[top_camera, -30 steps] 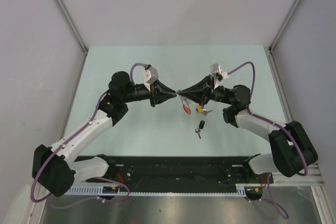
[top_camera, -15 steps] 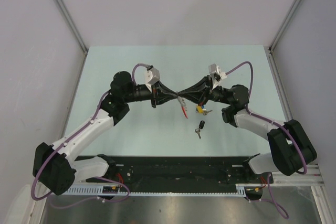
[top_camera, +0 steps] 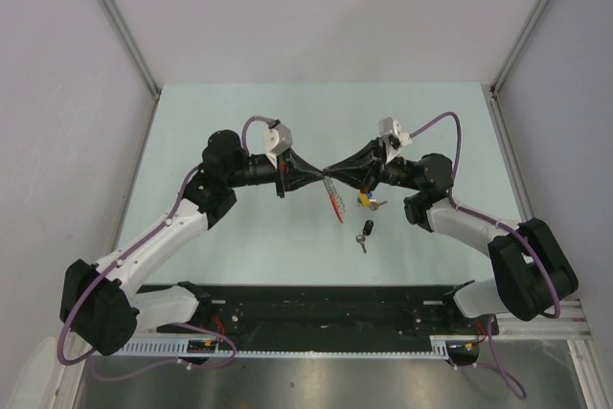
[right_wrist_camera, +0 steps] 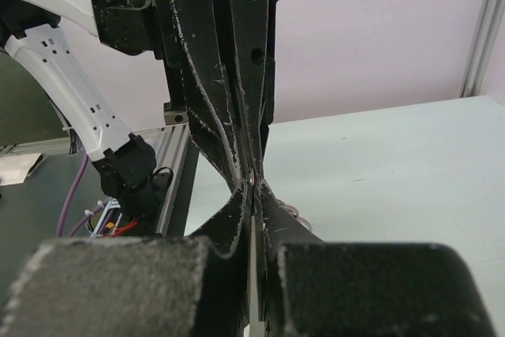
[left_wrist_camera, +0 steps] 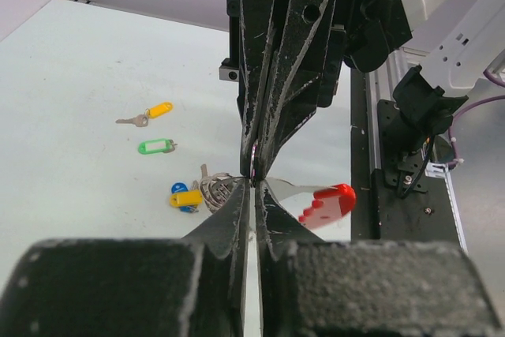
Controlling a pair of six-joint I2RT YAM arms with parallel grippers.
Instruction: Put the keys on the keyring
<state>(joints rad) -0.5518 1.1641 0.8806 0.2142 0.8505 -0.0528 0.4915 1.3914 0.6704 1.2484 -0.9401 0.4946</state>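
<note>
Top external view: the keyring (top_camera: 335, 200), a grey coil with a glossy red oval tag (left_wrist_camera: 327, 203), hangs above mid-table where both arms meet tip to tip. We read the left fingers (top_camera: 302, 174) and right fingers (top_camera: 350, 165) as each closed to a hairline slit on the coil, with the tag dangling toward the near edge. The black-headed key (top_camera: 366, 230) lies flat on the table (top_camera: 239, 112), apart from the pinch on its near, right-hand side. It is closer to the right arm, and its metal shank points at the arm bases. Just under the right fingers sits the blue-and-yellow key (top_camera: 365, 200). Our left wrist view adds a green key (left_wrist_camera: 156, 146) and a yellow key (left_wrist_camera: 150, 113) farther off on the matte, pale-green surface.
</note>
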